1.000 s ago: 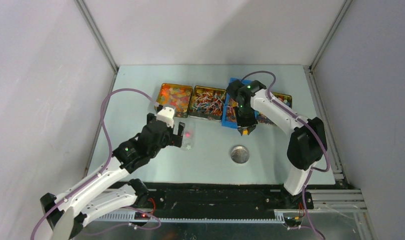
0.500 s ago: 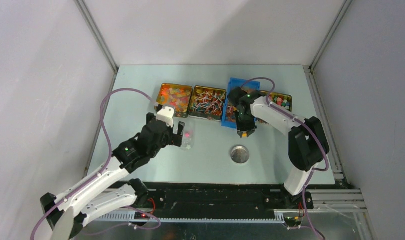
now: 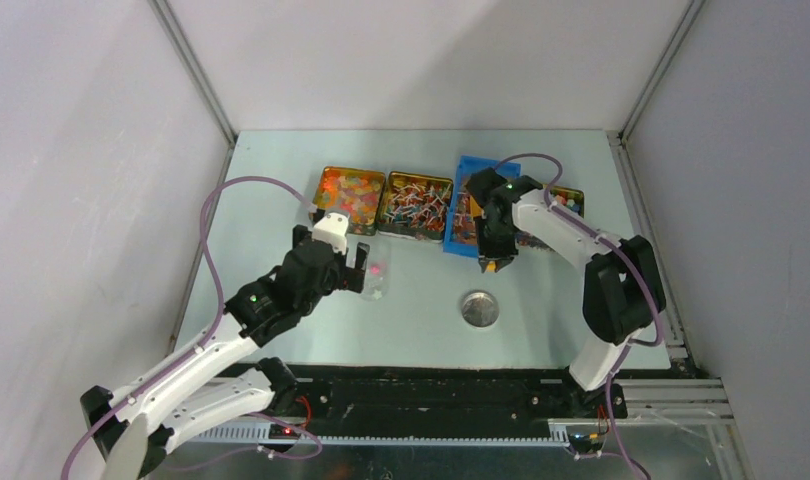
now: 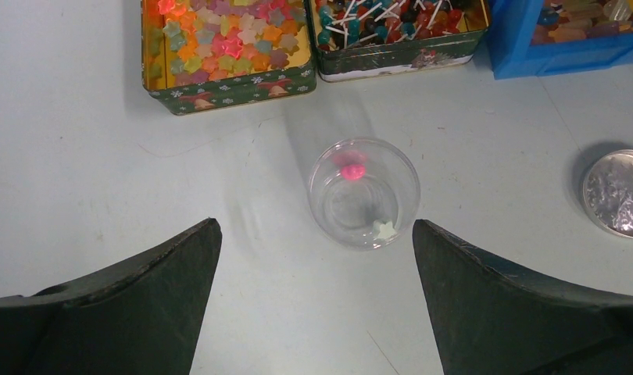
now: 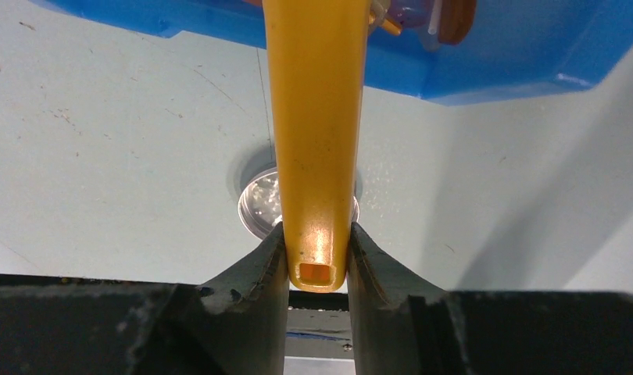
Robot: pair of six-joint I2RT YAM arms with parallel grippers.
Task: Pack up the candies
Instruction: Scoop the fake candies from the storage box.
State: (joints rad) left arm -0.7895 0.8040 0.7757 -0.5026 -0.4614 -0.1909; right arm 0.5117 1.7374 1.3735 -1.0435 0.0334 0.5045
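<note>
Candies fill a row of containers at the back: star gummies in a tin (image 3: 349, 192), lollipops in a second tin (image 3: 415, 205), jellies in a blue tray (image 3: 463, 210), more in a far-right tin (image 3: 569, 200). A clear jar (image 4: 364, 191) stands on the table holding a pink candy (image 4: 352, 170) and a white star candy (image 4: 385, 230). My left gripper (image 4: 315, 226) is open just short of the jar, touching nothing. My right gripper (image 5: 317, 262) is shut on the handle of the orange scoop (image 5: 317, 117), whose bowl end reaches into the blue tray (image 5: 524, 62).
A round silver lid (image 3: 479, 308) lies on the table below the right gripper, between the blue tray and the near edge. The grey side walls stand close on both sides. The clear jar (image 4: 219, 55) is directly ahead of the left gripper.
The right arm's wrist has shifted slightly to the right over the blue tray, still holding the scoop. The left arm and the jar have not moved.
</note>
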